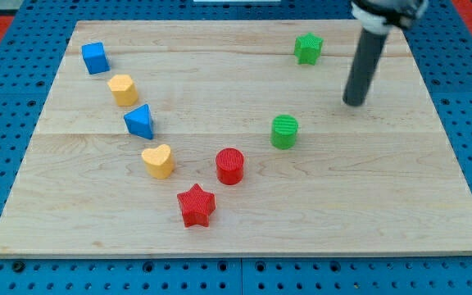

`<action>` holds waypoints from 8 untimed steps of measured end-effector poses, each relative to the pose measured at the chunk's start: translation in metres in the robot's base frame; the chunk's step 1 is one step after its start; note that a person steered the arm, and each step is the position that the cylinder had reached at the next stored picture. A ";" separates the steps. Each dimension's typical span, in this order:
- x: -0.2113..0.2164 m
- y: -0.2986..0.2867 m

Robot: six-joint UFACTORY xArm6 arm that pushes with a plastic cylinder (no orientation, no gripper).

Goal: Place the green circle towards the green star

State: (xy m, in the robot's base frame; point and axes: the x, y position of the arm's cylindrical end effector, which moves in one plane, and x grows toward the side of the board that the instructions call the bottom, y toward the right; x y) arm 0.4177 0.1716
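The green circle [284, 131] stands on the wooden board right of centre. The green star [308, 48] lies near the view's top, above and slightly right of the circle. My tip [354, 102] is on the board to the right of the green circle and a little above it, apart from it by a clear gap. It is below and right of the green star. The dark rod rises from the tip toward the view's top right.
A red circle [230, 165] and a red star [196, 205] lie lower centre. At the left stand a blue cube [95, 57], a yellow block [123, 89], a blue triangular block [139, 121] and a yellow heart [158, 161]. A blue pegboard [6, 98] surrounds the board.
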 end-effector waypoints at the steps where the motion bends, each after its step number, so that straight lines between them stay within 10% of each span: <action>1: 0.025 -0.062; 4: 0.075 -0.170; 8: -0.003 -0.109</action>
State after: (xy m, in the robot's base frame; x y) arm 0.4145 0.0629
